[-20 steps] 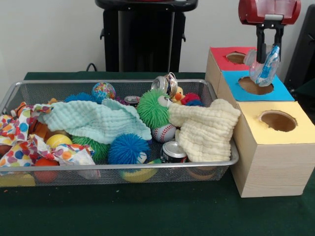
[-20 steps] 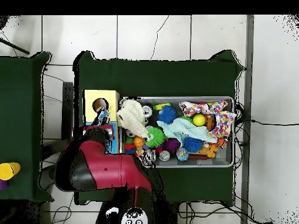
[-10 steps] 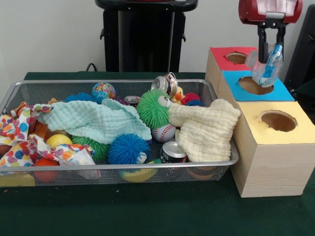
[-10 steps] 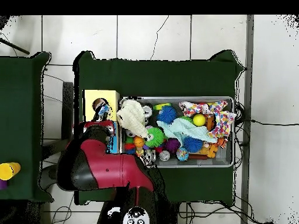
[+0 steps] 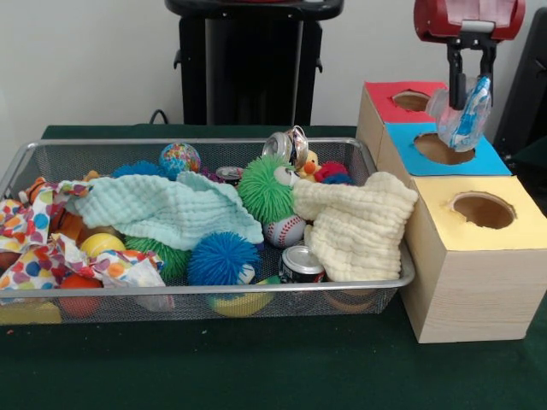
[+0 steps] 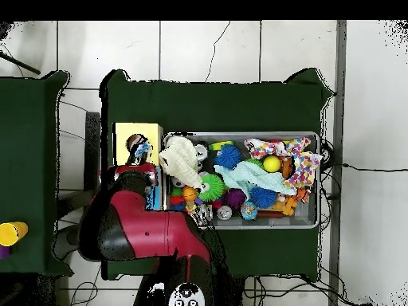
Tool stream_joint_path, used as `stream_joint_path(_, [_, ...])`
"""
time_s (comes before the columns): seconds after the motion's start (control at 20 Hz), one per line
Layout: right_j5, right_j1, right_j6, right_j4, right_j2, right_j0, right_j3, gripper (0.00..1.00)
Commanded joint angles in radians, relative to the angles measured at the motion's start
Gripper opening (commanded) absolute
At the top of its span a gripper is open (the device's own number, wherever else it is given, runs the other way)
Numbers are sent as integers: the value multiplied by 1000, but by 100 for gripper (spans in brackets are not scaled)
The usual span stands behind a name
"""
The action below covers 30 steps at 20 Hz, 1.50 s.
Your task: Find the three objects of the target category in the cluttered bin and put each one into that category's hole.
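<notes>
My gripper [image 5: 469, 85] hangs above the yellow-topped box, shut on a crumpled clear plastic bottle [image 5: 461, 118] with a blue label. The bottle dangles just over the yellow box, by its round hole. In the overhead view the bottle [image 6: 142, 149] shows at the arm's tip, over the yellow box [image 6: 127, 131]. The wire mesh bin [image 5: 214, 143] to the left holds cloths, spiky balls and several cans.
A red-topped box [image 5: 380, 94] stands behind the blue one and a yellow-topped box [image 5: 521, 226] in front, each with a round hole. In the bin lie a cream cloth [image 5: 359, 226], a mint cloth [image 5: 162, 209], a green spiky ball [image 5: 263, 188], a baseball [image 5: 285, 231] and a can [image 5: 301, 261].
The gripper has drifted a little with the bottle towards the yellow box's hole. The bin's contents have not moved.
</notes>
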Motion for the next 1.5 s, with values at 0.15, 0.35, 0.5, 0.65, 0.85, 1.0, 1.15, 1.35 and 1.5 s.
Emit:
stream_joint_path(0.15, [-58,19,260,21,30,-27,110,0])
stream_joint_path(0.35, [-22,16,242,26,14,-13,111,0])
stream_joint_path(0.5, [4,16,238,45,-17,11,112,0])
stream_joint_path(0.65, [15,10,243,65,-43,32,126,0])
stream_joint_path(0.85, [37,8,239,85,-66,55,128,0])
stream_joint_path(1.0, [52,10,232,97,-87,75,119,0])
stream_joint_path(1.15, [70,6,221,107,-101,91,110,0])
stream_joint_path(1.35, [72,18,228,132,-114,119,102,0])
stream_joint_path(1.5, [77,30,231,155,-124,148,85,0])
